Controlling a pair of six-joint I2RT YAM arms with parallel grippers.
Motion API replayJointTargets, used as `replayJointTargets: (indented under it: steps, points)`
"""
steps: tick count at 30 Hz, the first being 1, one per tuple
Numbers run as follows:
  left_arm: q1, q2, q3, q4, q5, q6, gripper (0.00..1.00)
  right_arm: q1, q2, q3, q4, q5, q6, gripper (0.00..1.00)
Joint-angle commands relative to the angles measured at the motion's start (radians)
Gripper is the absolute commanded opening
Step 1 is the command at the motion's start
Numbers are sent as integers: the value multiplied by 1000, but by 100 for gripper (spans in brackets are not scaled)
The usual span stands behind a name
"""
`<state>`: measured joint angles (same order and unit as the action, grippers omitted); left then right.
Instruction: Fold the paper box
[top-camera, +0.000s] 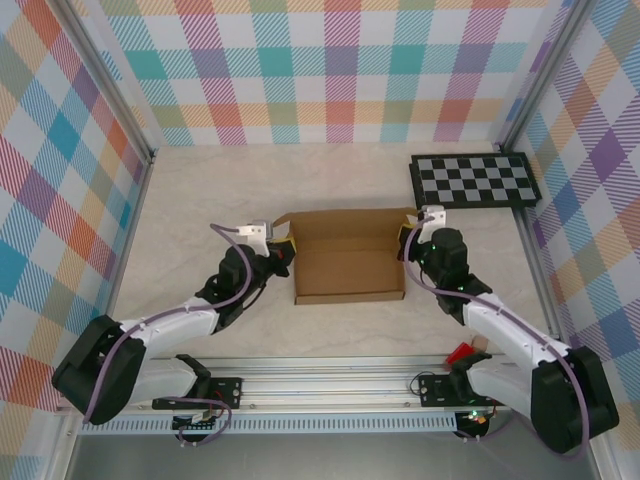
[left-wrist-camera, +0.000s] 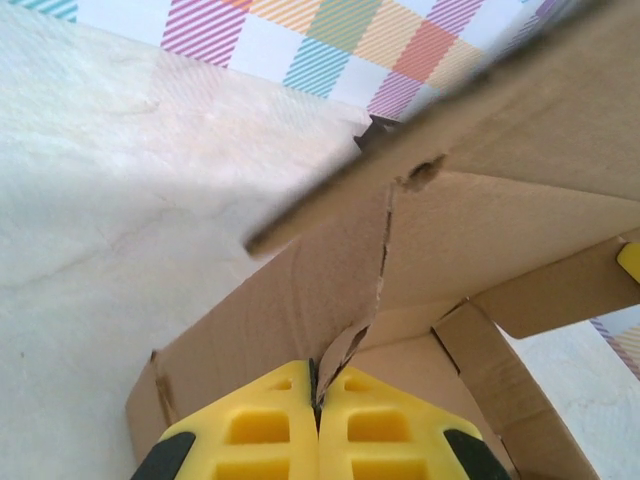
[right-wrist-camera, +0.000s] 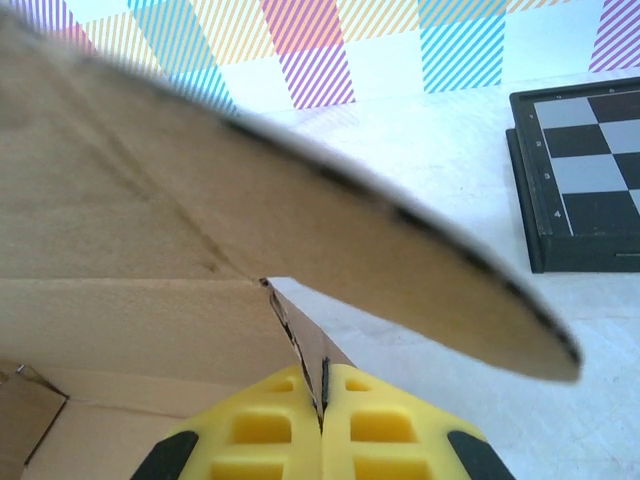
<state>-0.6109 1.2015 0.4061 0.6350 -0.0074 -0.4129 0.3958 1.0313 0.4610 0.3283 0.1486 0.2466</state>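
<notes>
1. Left gripper (top-camera: 284, 246) is sitting at the left end of the paper box (top-camera: 350, 262). Its jaws are pinching a thin flap edge there, pressed tight on the cardboard.
2. Right gripper (top-camera: 408, 236) is sitting at the box's right end, its jaws likewise clamping a side flap.
3. Paper box is lying on the tabletop (top-camera: 200, 190) between both grippers, with its flaps partly raised.
4. Checkerboard panel (top-camera: 473, 180) is lying beyond the box's far right corner, apart from it.

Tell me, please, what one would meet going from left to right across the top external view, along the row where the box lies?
Left claw → paper box → right claw, each claw pinching its end of the box.
</notes>
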Motion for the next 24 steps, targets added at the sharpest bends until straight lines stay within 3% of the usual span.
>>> replayJointTargets:
  steps: [1,9,14,24]
  points:
    - [-38,-34,-73,-68,54,-61,0,17,-37,-58,-89,-59,6,0]
    - [-47,-111,-109,-201,22,-60,0,31,-152,-156,-166,-43,22,0]
    - [-47,-38,-113,-218,38,-84,0,41,-217,-174,-211,-24,18,0]
    - [-40,72,-7,-193,-48,-19,0,42,-95,-118,-94,-14,10,0]
